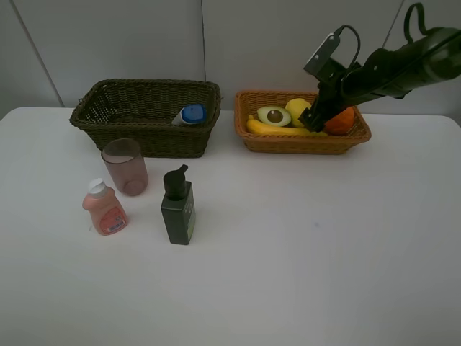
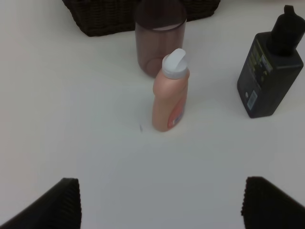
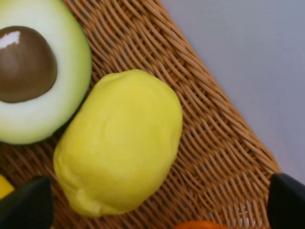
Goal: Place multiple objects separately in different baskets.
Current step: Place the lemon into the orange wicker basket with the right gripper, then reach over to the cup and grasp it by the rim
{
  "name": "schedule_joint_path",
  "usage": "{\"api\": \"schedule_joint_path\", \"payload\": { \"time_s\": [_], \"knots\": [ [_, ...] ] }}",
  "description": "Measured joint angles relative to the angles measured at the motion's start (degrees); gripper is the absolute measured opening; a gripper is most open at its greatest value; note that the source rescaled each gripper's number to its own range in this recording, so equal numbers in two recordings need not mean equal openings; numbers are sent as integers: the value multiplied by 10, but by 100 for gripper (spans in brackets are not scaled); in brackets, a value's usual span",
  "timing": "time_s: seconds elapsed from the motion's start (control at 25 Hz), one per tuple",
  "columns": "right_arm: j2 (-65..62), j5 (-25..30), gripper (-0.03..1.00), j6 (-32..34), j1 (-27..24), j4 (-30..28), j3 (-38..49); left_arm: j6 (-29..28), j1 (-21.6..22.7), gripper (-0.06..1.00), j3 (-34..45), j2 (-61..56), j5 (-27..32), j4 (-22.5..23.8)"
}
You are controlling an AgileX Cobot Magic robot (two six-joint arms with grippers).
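Wicker and orange-brown, the shallow basket (image 1: 302, 146) at the upper right of the high view already holds the avocado (image 1: 274, 115), lemon (image 1: 297, 109), banana (image 1: 277, 130) and orange (image 1: 341, 121); the right hand (image 1: 313, 122) hangs close over the lemon, jaws wide and empty. The dark basket (image 1: 144, 135) at upper left holds only the blue-capped bottle (image 1: 190, 114). Still to go, I judge, are the cup (image 1: 125, 166), pink bottle (image 1: 105, 209) and pump bottle (image 1: 178, 207), standing on the desk (image 1: 324, 252) at left in front of the dark basket, with the left hand (image 2: 159, 205) wide and empty near the pink bottle
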Motion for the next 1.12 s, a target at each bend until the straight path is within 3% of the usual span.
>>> {"api": "schedule_joint_path", "payload": {
  "time_s": [0.76, 1.12],
  "knots": [
    [-2, 1, 92, 0, 0, -3, 0, 0, 0, 90, 0, 0, 0, 0],
    [-2, 2, 99, 0, 0, 31, 0, 0, 0, 90, 0, 0, 0, 0]
  ]
}}
